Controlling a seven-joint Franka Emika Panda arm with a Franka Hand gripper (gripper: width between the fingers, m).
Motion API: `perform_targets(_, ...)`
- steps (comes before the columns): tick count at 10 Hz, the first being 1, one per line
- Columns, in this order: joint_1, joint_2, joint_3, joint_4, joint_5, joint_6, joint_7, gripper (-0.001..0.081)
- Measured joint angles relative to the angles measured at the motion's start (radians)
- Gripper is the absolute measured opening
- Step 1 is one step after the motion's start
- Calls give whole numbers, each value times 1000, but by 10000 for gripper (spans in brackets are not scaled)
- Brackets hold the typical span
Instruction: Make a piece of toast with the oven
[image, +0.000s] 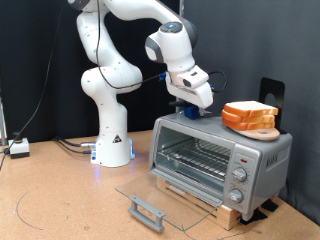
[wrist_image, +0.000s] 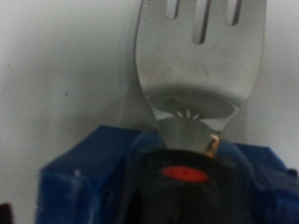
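- From my remote seat, the oven (image: 218, 160) sits on a wooden board on the counter (image: 60, 200), its glass door (image: 150, 195) folded fully down and flat toward the exterior view's bottom, grey bar handle (image: 146, 211) at its outer edge.
- Inside the oven I see the wire rack (image: 195, 157); I can make out nothing lying on it, though the interior is dim.
- The bread (image: 250, 116) rests on top of the oven, toward its knob side, on what looks like a small wooden board. It reads as a stack of slices; I cannot separate a single piece of toast from the rest at this resolution.
- The hand (image: 190, 108) hovers just above the oven's top, at the end away from the knobs, beside the bread and apart from it.
- In the wrist view, a metal spatula (wrist_image: 199, 65) with slots in its blade fills the frame, its black handle with a red mark between the hand's two blue fingers (wrist_image: 84, 182); the blade's tip is cut off by the frame edge.
- I cannot tell whether the hand is apart or closed.
- Two round knobs (image: 240, 177) show on the oven's panel; their settings are too small to read.
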Motion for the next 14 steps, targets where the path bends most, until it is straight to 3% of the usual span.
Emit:
perform_targets(2, 0, 2, 0, 0, 1, 1, 0, 573)
perform_targets(3, 0, 2, 0, 0, 2, 2, 0, 573)
perform_targets(4, 0, 3, 0, 0, 2, 4, 0, 480)
perform_targets(11, 0, 3, -2, 2, 21, 15, -14, 492)
perform_targets(14, 0, 3, 15, -12, 16, 104, -29, 513)
